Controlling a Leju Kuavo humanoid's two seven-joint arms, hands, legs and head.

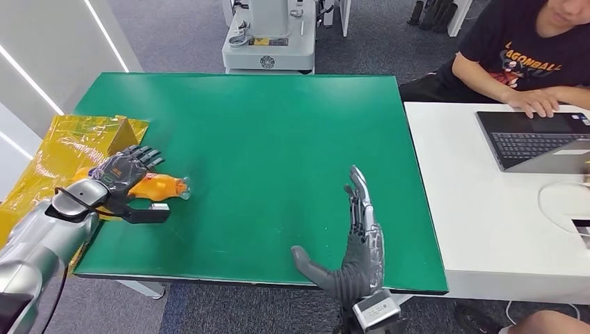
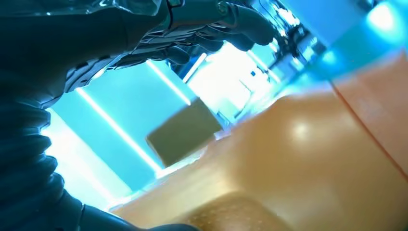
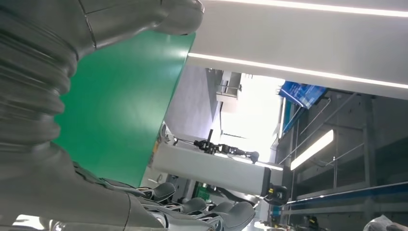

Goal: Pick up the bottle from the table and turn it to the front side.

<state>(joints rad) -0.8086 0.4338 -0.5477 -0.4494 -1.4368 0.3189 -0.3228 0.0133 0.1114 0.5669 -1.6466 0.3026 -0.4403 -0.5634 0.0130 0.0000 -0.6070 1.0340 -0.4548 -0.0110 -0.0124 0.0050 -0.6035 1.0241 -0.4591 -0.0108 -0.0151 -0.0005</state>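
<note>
An orange bottle point(image 1: 158, 186) lies on its side near the left edge of the green table point(image 1: 278, 139), its clear cap end pointing right. My left hand point(image 1: 122, 177) lies over its body, fingers on top and thumb below along the near side. In the left wrist view the orange bottle point(image 2: 298, 163) sits close under my dark fingers point(image 2: 211, 24). My right hand point(image 1: 355, 243) stands on edge near the table's front, fingers straight and apart, thumb out to the left, nothing in it. The right wrist view shows my right hand point(image 3: 96, 120) beside the green table point(image 3: 120, 101).
Crinkled yellow plastic wrapping point(image 1: 62, 149) lies over the table's left edge. A white desk point(image 1: 487, 229) with a laptop point(image 1: 536, 139) adjoins on the right, where a person point(image 1: 529, 56) sits typing. A grey machine base point(image 1: 268, 42) stands beyond the far edge.
</note>
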